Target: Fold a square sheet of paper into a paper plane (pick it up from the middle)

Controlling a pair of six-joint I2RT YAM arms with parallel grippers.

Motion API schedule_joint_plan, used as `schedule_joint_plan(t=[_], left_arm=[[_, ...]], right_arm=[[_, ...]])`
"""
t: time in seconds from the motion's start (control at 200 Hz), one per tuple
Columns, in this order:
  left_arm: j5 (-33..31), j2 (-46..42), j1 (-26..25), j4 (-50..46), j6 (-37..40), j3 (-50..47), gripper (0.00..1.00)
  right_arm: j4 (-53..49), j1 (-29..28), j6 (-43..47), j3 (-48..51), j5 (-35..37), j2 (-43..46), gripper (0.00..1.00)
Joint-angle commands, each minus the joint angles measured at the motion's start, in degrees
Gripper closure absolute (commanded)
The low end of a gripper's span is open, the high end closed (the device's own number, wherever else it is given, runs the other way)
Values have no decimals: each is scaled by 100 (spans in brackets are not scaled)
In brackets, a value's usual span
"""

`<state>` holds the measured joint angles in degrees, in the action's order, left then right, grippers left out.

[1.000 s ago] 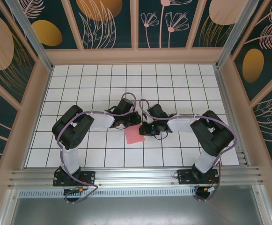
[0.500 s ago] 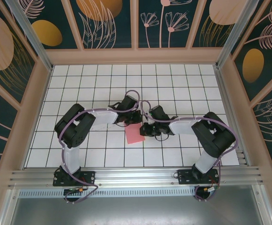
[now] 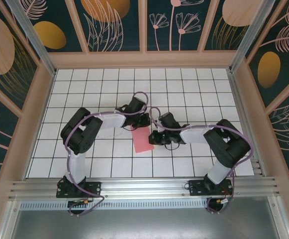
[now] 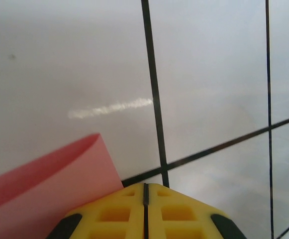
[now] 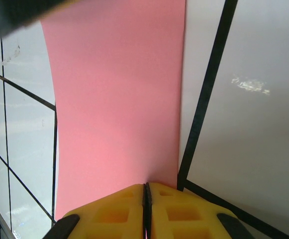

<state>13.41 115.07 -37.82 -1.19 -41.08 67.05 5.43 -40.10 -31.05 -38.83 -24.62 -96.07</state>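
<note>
Grid table (image 3: 84,164); closed left gripper (image 4: 145,186) and closed right gripper (image 5: 146,186) against pink sheet of paper (image 3: 142,141)

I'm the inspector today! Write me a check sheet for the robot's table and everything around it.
Surface: white grid-tiled table, no spills seen.
Job's things: square sheet of paper lies between the grippers, looking narrower than square, perhaps folded.
Clutter: nothing seen.
Grippers: left gripper shut, beside the sheet's corner; right gripper shut at the sheet's edge, pinch unclear.
Cables: purple cables loop along both arms.
Surroundings: leaf-painted walls; metal rail in front.
</note>
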Motion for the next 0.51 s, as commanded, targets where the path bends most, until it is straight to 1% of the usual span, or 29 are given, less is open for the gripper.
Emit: schedule_joint_plan(t=[0.0, 0.265, 0.5], left_arm=[[-749, 244, 346, 13, 200, 155, 91], [-700, 432, 468, -30, 300, 387, 91], [-679, 487, 557, 56, 377, 332, 90]], right_arm=[[-1560, -95, -86, 514, 370, -425, 87], [-1552, -104, -103, 543, 370, -403, 87], [-1503, -104, -112, 578, 362, -354, 87]])
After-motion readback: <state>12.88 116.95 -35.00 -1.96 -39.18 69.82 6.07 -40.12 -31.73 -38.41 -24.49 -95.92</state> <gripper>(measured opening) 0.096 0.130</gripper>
